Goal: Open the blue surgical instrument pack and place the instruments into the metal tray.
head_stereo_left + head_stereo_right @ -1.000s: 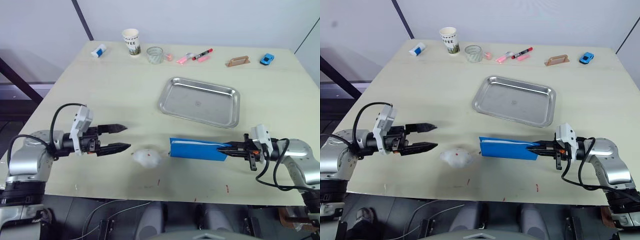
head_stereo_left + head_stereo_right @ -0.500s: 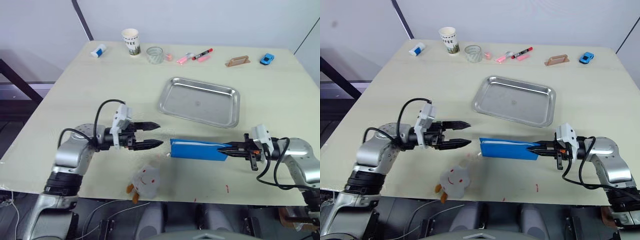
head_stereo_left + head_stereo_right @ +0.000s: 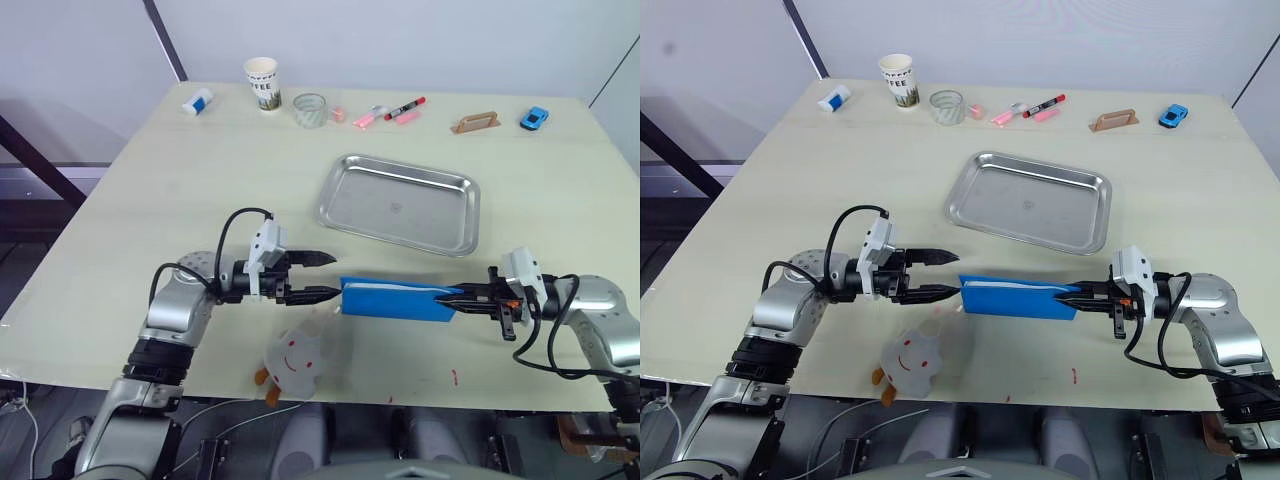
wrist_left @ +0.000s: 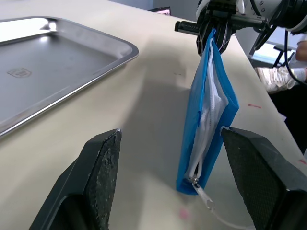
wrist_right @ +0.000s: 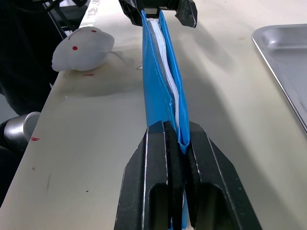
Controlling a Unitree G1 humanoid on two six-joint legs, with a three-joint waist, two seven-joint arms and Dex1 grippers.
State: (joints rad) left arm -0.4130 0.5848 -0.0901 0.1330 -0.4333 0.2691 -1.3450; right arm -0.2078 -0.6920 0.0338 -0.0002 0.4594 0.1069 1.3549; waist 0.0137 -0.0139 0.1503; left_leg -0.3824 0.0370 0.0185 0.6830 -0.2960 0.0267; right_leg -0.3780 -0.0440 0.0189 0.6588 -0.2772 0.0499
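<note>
- Left wrist view: blue surgical instrument pack [image 4: 210,112] stands on edge, zipper closed, white lining visible.
- Right gripper [image 3: 1080,295]: jaws clamp the pack's end.
- Left gripper [image 3: 945,274]: jaws spread at the opposite end.

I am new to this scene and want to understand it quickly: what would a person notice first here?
The bright blue surgical instrument pack stands on its edge near the table's front, clamped at one end by the right gripper. The left gripper, jaws open, points at the pack's other end, where the zipper pull hangs. Behind it lies the shiny metal tray, with no instruments in it.
</note>
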